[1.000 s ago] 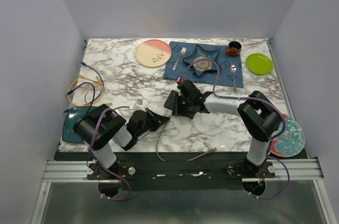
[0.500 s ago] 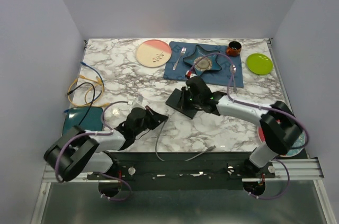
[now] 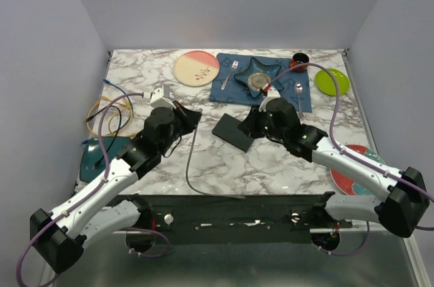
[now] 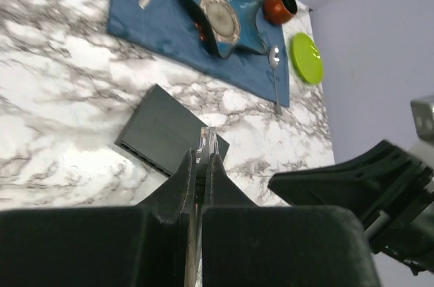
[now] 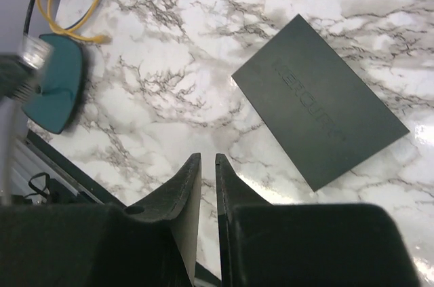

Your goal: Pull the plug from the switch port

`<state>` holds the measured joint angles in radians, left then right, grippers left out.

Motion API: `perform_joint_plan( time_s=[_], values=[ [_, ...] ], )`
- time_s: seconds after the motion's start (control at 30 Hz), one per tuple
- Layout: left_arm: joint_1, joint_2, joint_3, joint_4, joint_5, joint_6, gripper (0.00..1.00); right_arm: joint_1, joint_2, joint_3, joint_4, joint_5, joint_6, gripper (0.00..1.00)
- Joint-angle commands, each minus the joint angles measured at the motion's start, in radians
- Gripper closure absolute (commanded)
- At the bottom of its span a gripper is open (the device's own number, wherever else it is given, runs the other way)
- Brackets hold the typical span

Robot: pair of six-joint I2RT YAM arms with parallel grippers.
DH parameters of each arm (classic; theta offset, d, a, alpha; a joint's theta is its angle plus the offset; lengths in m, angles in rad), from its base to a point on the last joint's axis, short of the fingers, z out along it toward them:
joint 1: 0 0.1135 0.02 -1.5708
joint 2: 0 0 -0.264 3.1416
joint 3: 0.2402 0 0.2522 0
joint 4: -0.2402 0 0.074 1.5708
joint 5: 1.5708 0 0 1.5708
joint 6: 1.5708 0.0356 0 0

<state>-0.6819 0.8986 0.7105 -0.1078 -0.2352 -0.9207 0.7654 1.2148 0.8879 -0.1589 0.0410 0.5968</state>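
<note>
While my left pincer (image 4: 202, 162) pinches the plug (image 4: 208, 140) apart from the switch (image 4: 165, 134), my right pincer (image 5: 207, 160) hangs narrowly parted and empty.

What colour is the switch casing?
The switch is matte black; the right wrist view shows it best.

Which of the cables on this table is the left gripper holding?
The grey cable, its clear plug pinched in the left gripper; the yellow cable, blue cable and black cable lie loose off to the left.
</note>
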Motion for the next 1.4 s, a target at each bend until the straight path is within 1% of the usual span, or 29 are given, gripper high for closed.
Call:
perform_joint_plan(
  time_s=[0.0,0.07,0.1,0.13,0.17,0.2,0.23,0.33,0.37,0.43,0.47,0.5,0.53,0.57,0.6,0.63,0.67,0.73,0.77,0.8,0.87,1.0,1.13,1.17,1.2,1.23,1.27,1.33,1.37],
  values=[
    [0.054,-0.015,0.21,-0.225,-0.157,0.131,1.0,-0.003,-0.072,-0.04,-0.034,0.033,-0.011,0.78],
    [0.163,0.012,0.306,-0.257,-0.115,0.144,1.0,-0.003,-0.09,-0.049,-0.034,0.03,-0.005,0.78],
    [0.207,0.052,0.337,-0.268,-0.089,0.146,1.0,-0.003,-0.096,-0.052,-0.034,0.028,-0.003,0.78],
    [0.302,0.075,0.365,-0.28,-0.06,0.143,1.0,-0.003,-0.1,-0.053,-0.034,0.023,-0.003,0.78],
    [0.352,0.098,0.419,-0.296,-0.04,0.143,1.0,-0.003,-0.112,-0.061,-0.034,0.022,-0.003,0.78],
    [0.401,0.143,0.44,-0.315,-0.023,0.141,1.0,-0.002,-0.118,-0.072,-0.034,0.02,-0.005,0.78],
    [0.503,0.164,0.458,-0.32,-0.001,0.138,1.0,-0.003,-0.127,-0.079,-0.036,0.02,-0.006,0.78],
    [0.655,0.249,0.497,-0.302,0.046,0.105,1.0,-0.003,-0.158,-0.105,-0.034,0.028,-0.012,0.78],
    [0.753,0.275,0.52,-0.288,0.072,0.073,1.0,-0.003,-0.164,-0.109,-0.036,0.028,-0.018,0.78],
    [0.82,0.387,0.562,-0.276,0.122,0.043,1.0,-0.002,-0.172,-0.11,-0.036,0.03,-0.031,0.78],
    [0.837,0.426,0.63,-0.273,0.096,0.042,1.0,-0.003,-0.172,-0.109,-0.036,0.025,-0.038,0.78],
    [0.855,0.516,0.674,-0.286,0.091,0.043,1.0,-0.003,-0.173,-0.109,-0.037,0.026,-0.043,0.78],
    [0.866,0.564,0.717,-0.296,0.094,0.042,1.0,-0.003,-0.17,-0.106,-0.041,0.028,-0.045,0.78],
    [0.871,0.607,0.807,-0.303,0.094,0.046,1.0,-0.003,-0.169,-0.101,-0.039,0.023,-0.051,0.78],
    [0.875,0.688,0.851,-0.344,0.067,0.051,0.98,-0.003,-0.166,-0.101,-0.041,0.023,-0.054,0.78],
    [0.875,0.723,0.891,-0.374,0.065,0.048,0.88,-0.003,-0.159,-0.101,-0.039,0.025,-0.054,0.78],
    [0.877,0.747,0.946,-0.395,0.062,0.046,0.57,-0.003,-0.155,-0.099,-0.041,0.025,-0.057,0.78],
    [0.877,0.766,0.952,-0.428,0.022,0.033,0.32,-0.003,-0.146,-0.099,-0.041,0.022,-0.057,0.78],
    [0.877,0.755,0.92,-0.418,0.017,0.031,0.1,-0.003,-0.135,-0.098,-0.039,0.014,-0.057,0.78],
    [0.877,0.719,0.899,-0.396,0.008,0.031,0.01,-0.003,-0.129,-0.092,-0.039,0.011,-0.057,0.78],
    [0.878,0.676,0.854,-0.386,-0.019,0.036,0.01,-0.002,-0.112,-0.087,-0.03,0.013,-0.057,0.78],
    [0.88,0.542,0.825,-0.409,-0.061,0.075,0.01,-0.003,-0.106,-0.079,-0.022,0.025,-0.055,0.78],
    [0.881,0.426,0.764,-0.406,-0.033,0.066,0.01,-0.005,-0.118,-0.09,-0.021,0.043,-0.043,0.78],
    [0.881,0.399,0.717,-0.397,-0.009,0.056,0.01,-0.003,-0.126,-0.096,-0.022,0.059,-0.035,0.78],
    [0.868,0.341,0.68,-0.357,0.054,0.034,0.01,-0.005,-0.132,-0.102,-0.022,0.068,-0.032,0.77],
    [0.852,0.311,0.638,-0.324,0.081,0.028,0.01,-0.003,-0.149,-0.109,-0.022,0.075,-0.025,0.77],
    [0.835,0.283,0.556,-0.29,0.109,0.022,0.01,-0.002,-0.156,-0.124,-0.022,0.088,-0.017,0.77],
    [0.745,0.214,0.485,-0.228,0.134,0.016,0.04,-0.003,-0.181,-0.139,-0.022,0.1,-0.009,0.77],
    [0.711,0.198,0.424,-0.218,0.131,0.017,0.07,-0.003,-0.19,-0.151,-0.025,0.108,-0.003,0.77]
  ],
)
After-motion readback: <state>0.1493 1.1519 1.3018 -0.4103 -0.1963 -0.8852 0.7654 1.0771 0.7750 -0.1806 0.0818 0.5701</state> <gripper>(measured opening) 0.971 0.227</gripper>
